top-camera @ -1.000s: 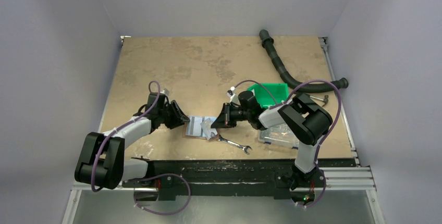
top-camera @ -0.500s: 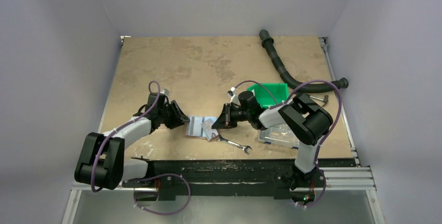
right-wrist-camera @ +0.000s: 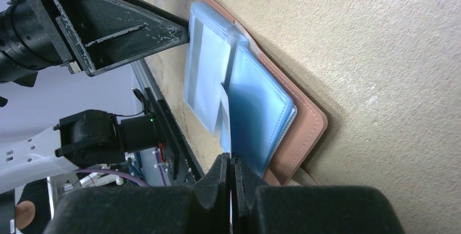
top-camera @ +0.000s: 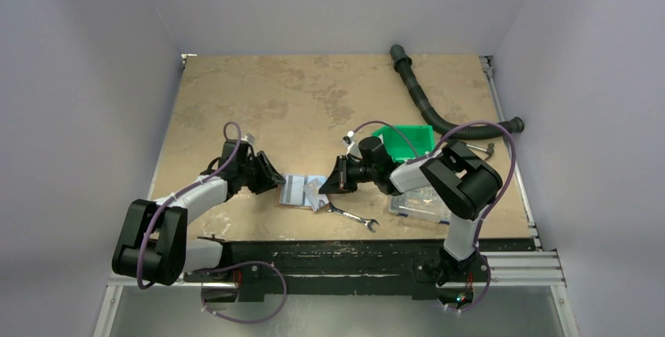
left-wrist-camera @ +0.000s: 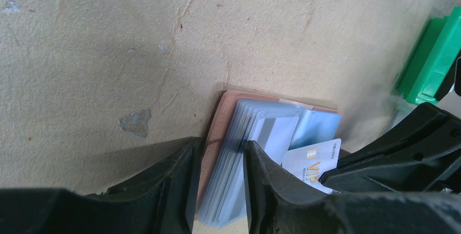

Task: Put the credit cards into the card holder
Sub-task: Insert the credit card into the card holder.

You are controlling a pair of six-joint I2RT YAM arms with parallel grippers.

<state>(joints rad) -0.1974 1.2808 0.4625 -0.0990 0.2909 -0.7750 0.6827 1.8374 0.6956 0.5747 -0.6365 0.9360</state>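
– Brown leather wallet lies open on the table, and the left gripper is partly open at its plastic sleeves.
– And the right gripper?
– Pinching 1 white card against those sleeves.

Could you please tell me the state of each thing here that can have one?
card holder: open on the table, sleeves fanned.
white card: gripped, mostly outside the sleeves.
left gripper: partly open at the card holder's left edge.
right gripper: shut on the white card.
wrench: lying flat.
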